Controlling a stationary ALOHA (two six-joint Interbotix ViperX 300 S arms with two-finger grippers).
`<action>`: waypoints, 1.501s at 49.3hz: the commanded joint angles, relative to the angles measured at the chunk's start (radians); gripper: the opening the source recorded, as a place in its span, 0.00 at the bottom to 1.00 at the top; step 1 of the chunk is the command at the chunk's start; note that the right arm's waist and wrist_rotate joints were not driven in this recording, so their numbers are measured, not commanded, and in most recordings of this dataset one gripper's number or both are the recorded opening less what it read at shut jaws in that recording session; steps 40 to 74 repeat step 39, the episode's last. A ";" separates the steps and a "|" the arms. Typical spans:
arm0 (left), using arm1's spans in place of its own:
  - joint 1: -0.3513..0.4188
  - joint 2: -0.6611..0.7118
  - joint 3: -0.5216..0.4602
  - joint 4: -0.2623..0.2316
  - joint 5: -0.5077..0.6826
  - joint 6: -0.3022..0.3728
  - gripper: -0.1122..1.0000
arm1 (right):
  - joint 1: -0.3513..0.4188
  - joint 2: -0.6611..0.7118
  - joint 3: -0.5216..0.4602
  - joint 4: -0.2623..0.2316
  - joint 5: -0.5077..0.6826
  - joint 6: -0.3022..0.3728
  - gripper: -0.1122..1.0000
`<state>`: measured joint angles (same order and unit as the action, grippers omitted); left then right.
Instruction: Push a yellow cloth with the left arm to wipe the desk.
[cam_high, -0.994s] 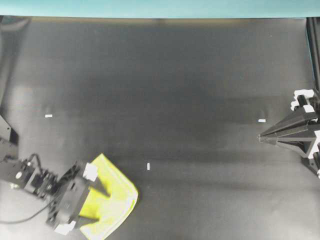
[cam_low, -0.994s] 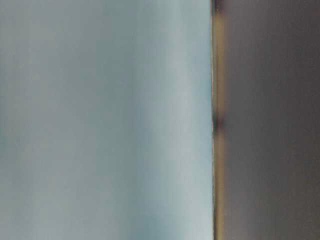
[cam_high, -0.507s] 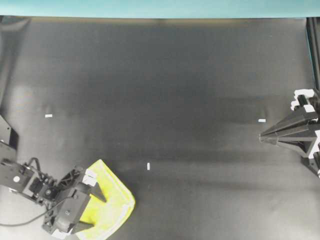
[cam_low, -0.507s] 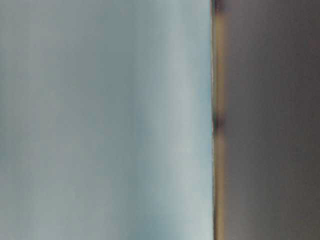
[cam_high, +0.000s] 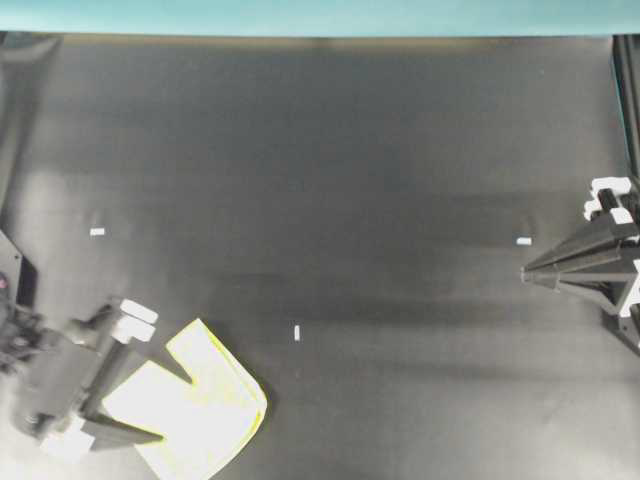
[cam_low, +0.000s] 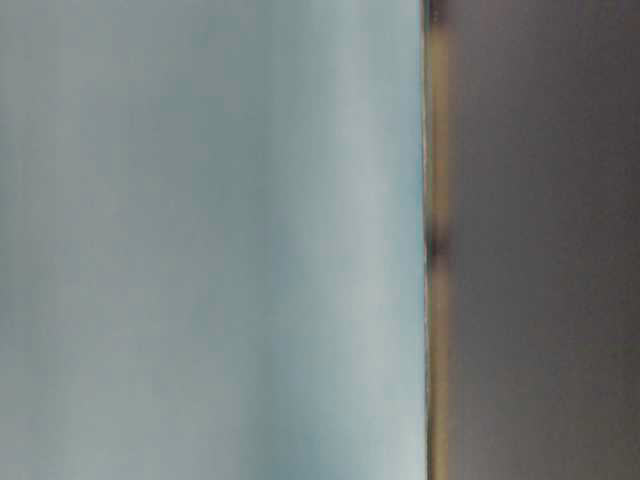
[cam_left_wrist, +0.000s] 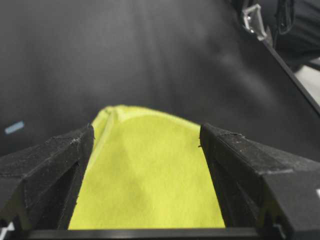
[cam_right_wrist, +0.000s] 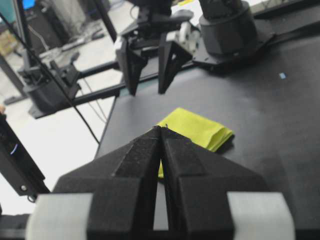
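The left arm's fingers stand spread wide apart, one on each side of the yellow cloth, and in the left wrist view the cloth fills the gap between them without either finger pinching it. In the right wrist view those fingers hang point-down above the cloth, clear of it, so it looks as though the left gripper is raised over the cloth rather than pressing on it; I cannot tell from the overhead view alone how high it sits. A wide, straddling stance suits a push: the two tips would bear on the cloth at separate points and keep it from swivelling as it slides, and nothing needs to be gripped. The cloth lies flat and folded on the table near its front edge at the left of the overhead view, with the broad dark surface stretching away from it, which leaves most of the table to wipe. The right gripper sits well apart at the far side, its fingers pressed together with nothing between them, parked clear of any sweep. A few small white marks dot the table. The table-level view is too blurred to show anything.
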<state>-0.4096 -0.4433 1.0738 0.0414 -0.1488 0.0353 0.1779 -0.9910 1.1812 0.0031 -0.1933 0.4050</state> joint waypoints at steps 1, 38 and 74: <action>0.006 -0.069 0.011 0.002 0.003 -0.002 0.85 | 0.000 0.002 -0.008 0.000 -0.005 0.000 0.10; 0.028 -0.380 0.095 0.002 0.092 0.002 0.85 | 0.000 -0.038 0.017 0.002 -0.005 -0.002 0.10; 0.029 -0.383 0.095 0.002 0.095 0.003 0.85 | 0.000 -0.041 0.018 0.002 -0.005 0.000 0.10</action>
